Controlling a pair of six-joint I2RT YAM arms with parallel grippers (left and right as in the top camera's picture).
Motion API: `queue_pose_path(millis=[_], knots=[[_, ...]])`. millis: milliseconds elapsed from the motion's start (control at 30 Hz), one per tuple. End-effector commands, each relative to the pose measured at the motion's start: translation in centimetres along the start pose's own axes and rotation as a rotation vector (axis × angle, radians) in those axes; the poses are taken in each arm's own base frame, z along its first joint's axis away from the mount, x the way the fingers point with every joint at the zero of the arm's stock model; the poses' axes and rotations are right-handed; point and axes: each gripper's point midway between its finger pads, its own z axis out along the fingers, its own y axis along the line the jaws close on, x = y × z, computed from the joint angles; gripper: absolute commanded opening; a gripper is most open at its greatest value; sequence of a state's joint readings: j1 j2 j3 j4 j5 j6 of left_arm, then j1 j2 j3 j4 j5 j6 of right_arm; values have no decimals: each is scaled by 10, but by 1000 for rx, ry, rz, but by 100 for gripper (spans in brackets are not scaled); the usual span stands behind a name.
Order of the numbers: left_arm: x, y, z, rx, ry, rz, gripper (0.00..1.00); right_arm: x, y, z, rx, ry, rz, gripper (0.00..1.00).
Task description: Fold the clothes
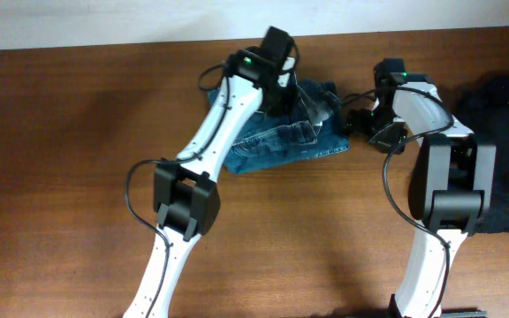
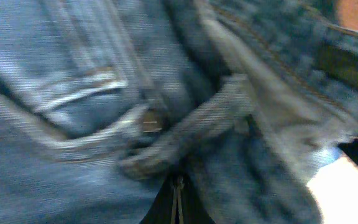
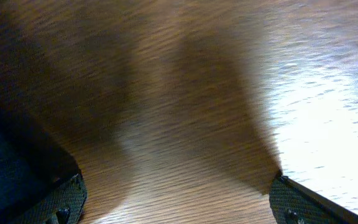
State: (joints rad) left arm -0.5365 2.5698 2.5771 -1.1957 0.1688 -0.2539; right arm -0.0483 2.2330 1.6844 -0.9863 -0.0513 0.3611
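Jeans [image 1: 277, 141] lie bunched in a heap at the far ctr of the table [image 1: 78, 177], blue denim w/ pale seams, the heap's L part tucked under the L arm [image 1: 224, 119]. That arm reaches from the near edge up and across to the heap. The L gripper [image 1: 281, 108] sits right over the heap's upper R part, by the far edge of the denim. In the L wrist view denim fills nearly the whole pic, all blurred: a pocket [image 2: 79, 84] w/ pale stitched edge at L, a strip [image 2: 197, 127] of waistband or belt loop running diagonally thru the ctr, more folds at R. The 2 fingers [image 2: 166, 208] meet at bottom ctr, clenched tight w/ only a thin line btwn them. A fold of denim sits right at their tips, so the grip looks to be on the jeans; how much cloth is caught can't be told. The R arm [image 1: 449, 177] rises from the near edge on the R side. The R gripper [image 1: 353, 115] points straight down, just beside the jeans' R edge; touching or not, can't tell. In the R wrist view its 2 fingertips [image 3: 67, 199] stand at the lower corners, spread wide w/ only bare wood btwn them: released, holding nothing. A dark shape at that view's L edge is too blurred to name. The black garment [image 1: 502, 132] lies crumpled at the table's far R, partly behind the R arm, well apart from the jeans.
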Motion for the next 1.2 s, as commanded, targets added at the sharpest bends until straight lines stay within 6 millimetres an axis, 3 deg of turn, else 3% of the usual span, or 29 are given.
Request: queue_pose_path(millis=[0,267,433,600,733,833,900,967,1033,1167], knots=[[15,-33,20,49,40,61,1,29,23,30,-68,111,-34,99],[41,-34,68,66,135,59,1,28,22,30,-69,108,-4,99],[50,-42,82,86,162,68,6,25,23,30,-71,99,13,99],[51,-45,83,90,162,80,7,25,23,30,-71,98,13,99],[40,-43,66,92,139,82,7,25,22,30,-64,95,12,99],[17,-39,31,99,73,119,7,25,22,30,-64,95,12,99],[0,-29,-3,69,13,124,11,24,22,31,-66,91,12,99],[-9,-14,-24,12,-30,112,20,22,23,31,-68,85,11,99],[-18,0,-45,-22,-74,95,42,21,23,31,-71,79,11,99],[-20,22,-55,-39,-70,56,69,19,24,31,-74,71,10,99]])
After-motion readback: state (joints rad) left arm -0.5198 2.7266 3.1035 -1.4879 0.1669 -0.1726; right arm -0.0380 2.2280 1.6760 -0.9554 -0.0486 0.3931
